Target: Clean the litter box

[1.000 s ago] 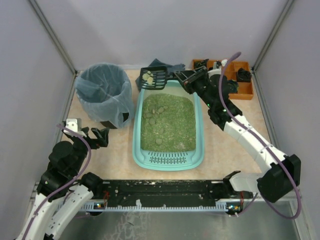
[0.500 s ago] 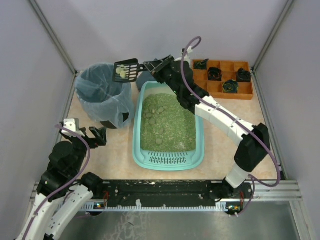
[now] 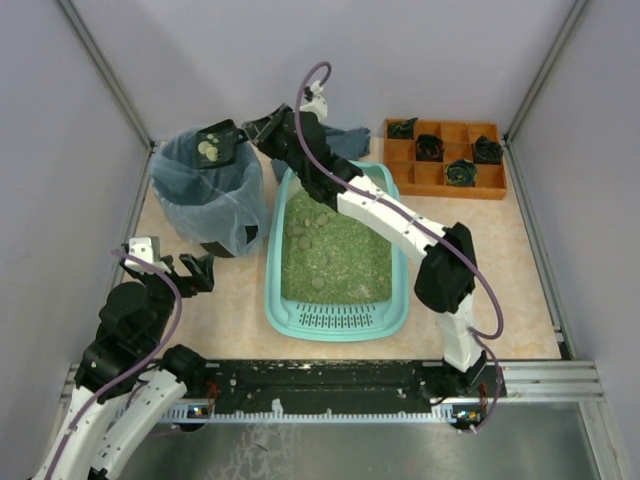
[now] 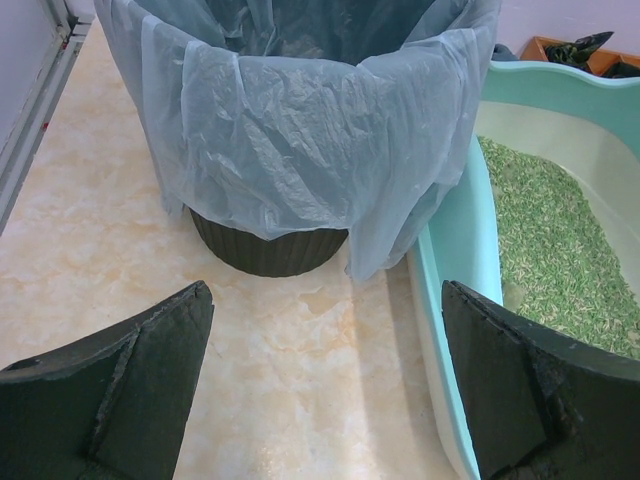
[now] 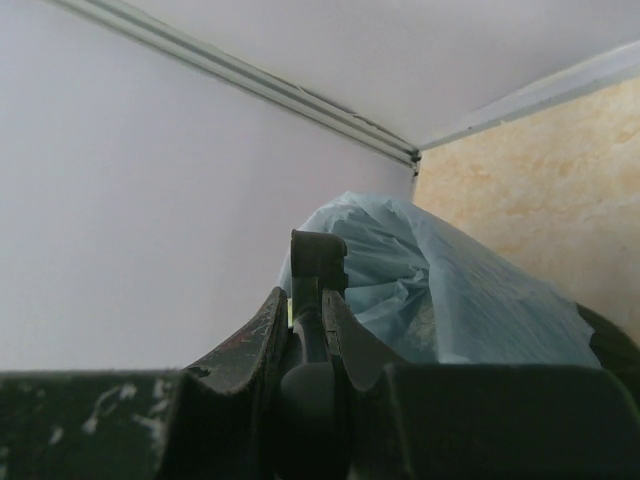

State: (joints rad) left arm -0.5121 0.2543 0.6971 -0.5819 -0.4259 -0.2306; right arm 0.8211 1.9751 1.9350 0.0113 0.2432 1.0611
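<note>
The counter (image 3: 230, 300) is pale beige stone-look, boxed in by plain grey-lilac walls with metal rails in the corners. At its middle sits the litter box (image 3: 271, 265), a turquoise tray with rounded corners. Its slotted grille (image 3: 336, 318) is at the near end, and green litter (image 3: 340, 255) with several pale clumps (image 3: 302, 232) fills it. Just left of it stands a round bin (image 3: 205, 195) lined with a bluish bag. An orange compartment tray (image 3: 440, 185) lies at the back right.

The right end effector (image 3: 258, 132) is clenched on the handle of a dark scoop (image 3: 226, 138), which is over the bin's mouth with pale lumps (image 3: 209, 150) on it. The left end effector (image 3: 193, 272) is spread wide and holds nothing, well above the counter near the bin.
</note>
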